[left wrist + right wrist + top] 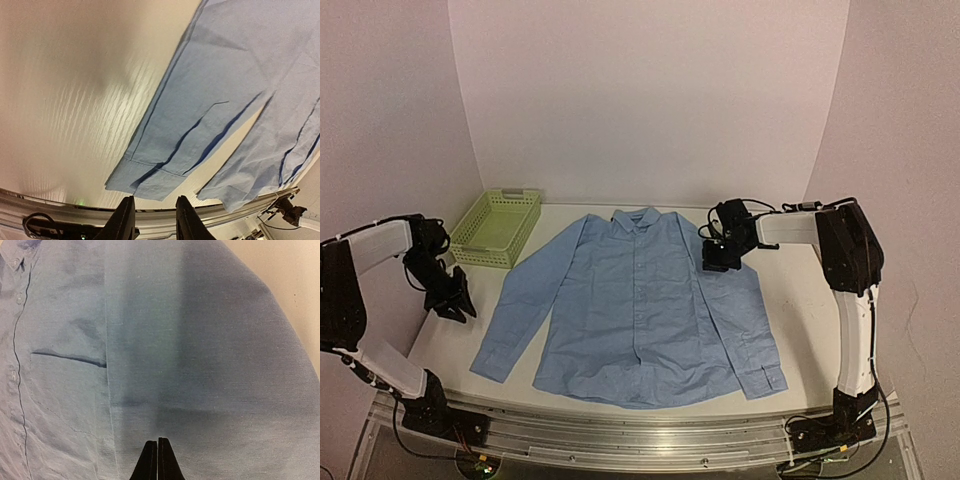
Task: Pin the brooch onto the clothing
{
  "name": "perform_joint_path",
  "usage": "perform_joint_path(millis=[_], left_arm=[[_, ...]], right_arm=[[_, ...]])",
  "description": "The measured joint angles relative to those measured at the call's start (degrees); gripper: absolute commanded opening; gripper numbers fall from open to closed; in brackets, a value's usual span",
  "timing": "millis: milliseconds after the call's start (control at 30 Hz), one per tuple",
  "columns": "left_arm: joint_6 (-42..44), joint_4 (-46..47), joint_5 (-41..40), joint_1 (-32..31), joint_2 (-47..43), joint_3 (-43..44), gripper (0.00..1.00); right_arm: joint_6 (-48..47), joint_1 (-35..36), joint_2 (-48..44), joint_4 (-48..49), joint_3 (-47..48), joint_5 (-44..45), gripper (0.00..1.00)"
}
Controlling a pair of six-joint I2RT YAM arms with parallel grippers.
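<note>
The light blue shirt point(640, 310) lies flat, front up, collar toward the far wall, sleeves spread. The brooch is not in view in any frame. My right gripper point(717, 258) hovers over the shirt's shoulder on the right side, by the sleeve seam. In the right wrist view point(157, 441) its jaws are pressed together with nothing showing between them, above plain fabric point(210, 350); the chest pocket opening point(70, 358) lies to the left. My left gripper point(453, 298) is open and empty over bare table left of the shirt; its wrist view point(154, 200) shows the sleeve cuff point(150, 175).
A pale green plastic basket point(498, 228) stands at the back left of the table. The metal rail point(620, 432) runs along the near edge. White walls close in the back and sides.
</note>
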Motion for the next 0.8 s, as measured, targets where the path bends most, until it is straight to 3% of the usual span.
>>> perform_joint_path(millis=[133, 267, 367, 600, 800], left_arm=[[5.12, 4.59, 3.18, -2.97, -0.28, 6.18, 0.25], [13.08, 15.40, 3.79, -15.31, -1.37, 8.45, 0.17], [17.03, 20.58, 3.82, -19.46, 0.00, 10.14, 0.16], [24.06, 31.61, -0.06, -25.07, 18.18, 28.45, 0.06], [23.22, 39.98, -6.07, -25.55, 36.47, 45.00, 0.04]], right_arm=[[0.01, 0.00, -0.04, -1.04, 0.00, 0.67, 0.02], [0.30, 0.00, -0.04, -2.21, 0.23, 1.51, 0.00], [0.49, 0.00, 0.04, -3.80, 2.20, 1.99, 0.00], [0.44, -0.18, 4.75, -4.55, 18.02, 3.29, 0.00], [0.40, -1.07, 13.83, -3.67, 31.04, 3.28, 0.00]])
